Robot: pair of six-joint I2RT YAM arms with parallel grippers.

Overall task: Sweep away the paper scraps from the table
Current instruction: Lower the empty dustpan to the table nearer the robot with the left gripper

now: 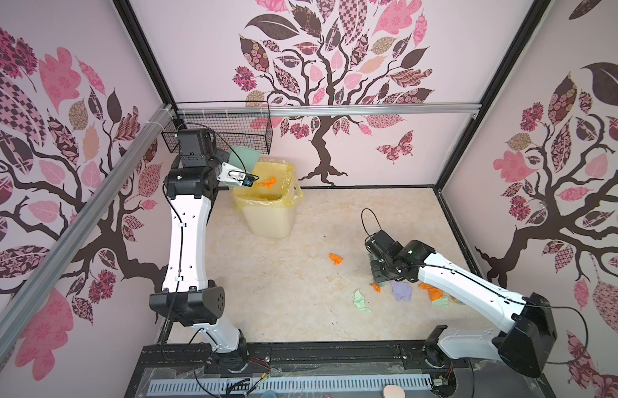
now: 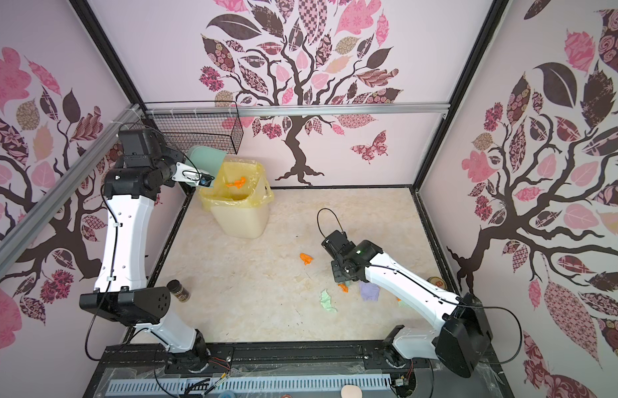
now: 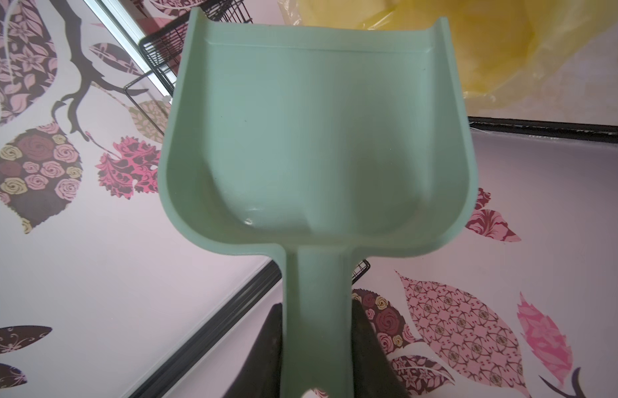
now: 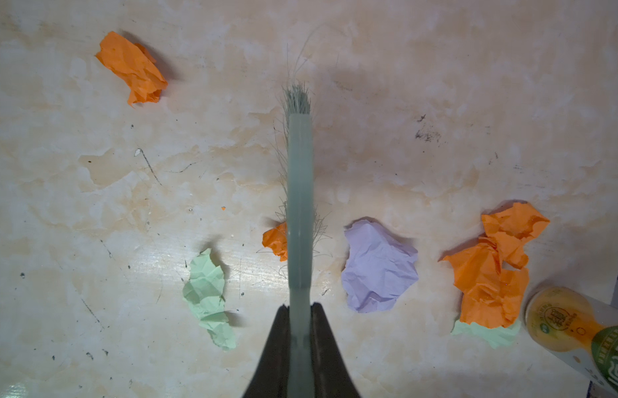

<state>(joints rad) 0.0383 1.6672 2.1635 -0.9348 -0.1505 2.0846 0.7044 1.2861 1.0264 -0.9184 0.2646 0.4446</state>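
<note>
The teal dustpan (image 3: pixel 314 138) is empty, and my left gripper (image 3: pixel 318 306) is shut on its handle. In both top views the dustpan (image 1: pixel 243 156) hangs tilted over the yellow-lined bin (image 1: pixel 269 210), where an orange scrap (image 1: pixel 266 182) lies against the liner. My right gripper (image 4: pixel 300 306) is shut on the teal brush (image 4: pixel 300 193), low over the table (image 4: pixel 93 172). Paper scraps lie round the brush: orange (image 4: pixel 133 69), pale green (image 4: pixel 207 296), a small orange one (image 4: pixel 276 240) touching the bristles, lilac (image 4: pixel 378 267), and an orange and green heap (image 4: pixel 490 272).
A black wire basket (image 1: pixel 225 134) hangs on the back rail behind the bin. A yellow-capped bottle (image 4: pixel 576 330) lies beside the scrap heap at the table's right edge. A dark jar (image 2: pixel 179 291) stands by the left arm. Walls enclose three sides.
</note>
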